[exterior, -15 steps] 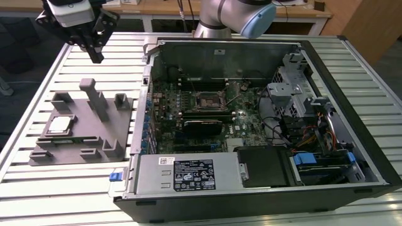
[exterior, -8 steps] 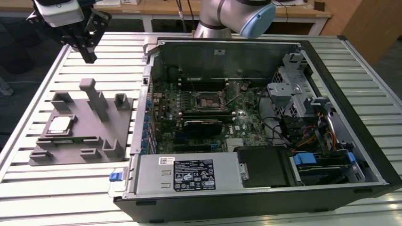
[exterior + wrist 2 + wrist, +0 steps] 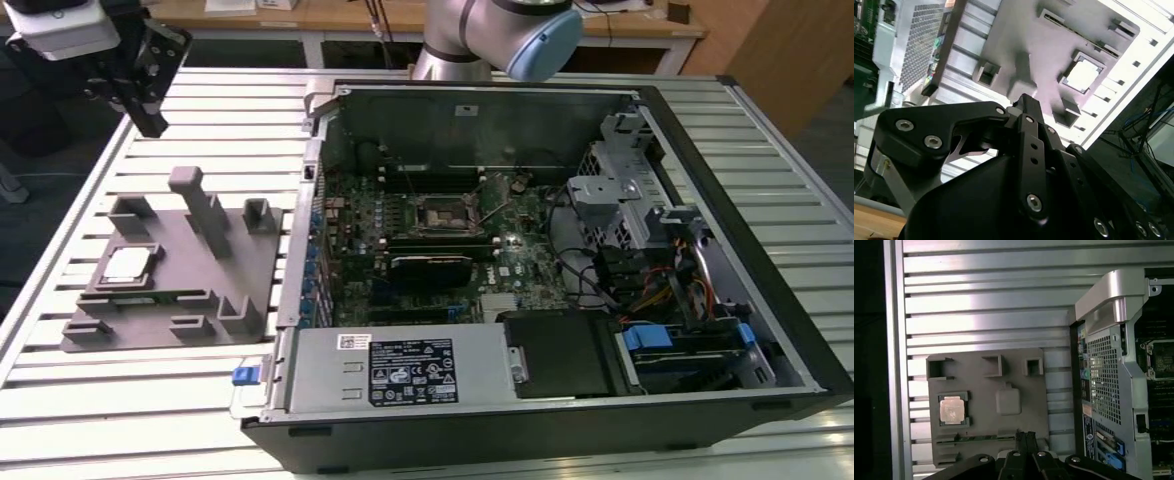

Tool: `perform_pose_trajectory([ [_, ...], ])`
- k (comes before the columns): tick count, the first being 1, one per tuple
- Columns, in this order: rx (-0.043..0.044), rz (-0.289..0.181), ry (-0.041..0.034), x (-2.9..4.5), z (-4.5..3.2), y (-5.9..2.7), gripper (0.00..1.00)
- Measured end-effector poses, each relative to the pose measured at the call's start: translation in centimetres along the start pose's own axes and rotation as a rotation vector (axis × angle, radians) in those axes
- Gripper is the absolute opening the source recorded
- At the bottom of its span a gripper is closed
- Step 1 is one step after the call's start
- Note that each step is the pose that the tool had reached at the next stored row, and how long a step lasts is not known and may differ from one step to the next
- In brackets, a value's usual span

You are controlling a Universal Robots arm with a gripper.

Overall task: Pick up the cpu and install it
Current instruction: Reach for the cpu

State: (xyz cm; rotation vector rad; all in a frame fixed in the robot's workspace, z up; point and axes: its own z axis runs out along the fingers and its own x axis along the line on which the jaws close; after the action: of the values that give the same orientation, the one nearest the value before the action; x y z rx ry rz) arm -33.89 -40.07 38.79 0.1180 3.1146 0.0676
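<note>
The cpu [image 3: 127, 266] is a small silver square lying flat in a pocket of the grey holder plate [image 3: 187, 240] on the slatted table, at the exterior view's left. It also shows in both wrist views [image 3: 1083, 75] [image 3: 952, 409]. My gripper [image 3: 151, 122] hangs high above the plate, well apart from the cpu. Its black fingers [image 3: 1025, 439] are pressed together with nothing between them, seen too in the second wrist view [image 3: 1026, 102]. The black motherboard socket [image 3: 445, 213] sits in the middle of the open computer case.
The open computer case [image 3: 694, 200] fills the exterior view's right, with its power supply [image 3: 400, 368] at the near side and cables and drive bays at the right. Upright grey posts [image 3: 200, 200] rise from the holder plate. The case's rear wall [image 3: 1104, 370] stands beside the plate.
</note>
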Motion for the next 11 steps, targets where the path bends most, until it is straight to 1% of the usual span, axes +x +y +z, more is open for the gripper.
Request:
perform_pose_trajectory([
  [4, 0.0000, 0.000, 0.0000, 1.80, 0.03, -0.14, 0.11],
  [11, 0.0000, 0.000, 0.0000, 4.08, 0.04, -0.31, 0.11],
])
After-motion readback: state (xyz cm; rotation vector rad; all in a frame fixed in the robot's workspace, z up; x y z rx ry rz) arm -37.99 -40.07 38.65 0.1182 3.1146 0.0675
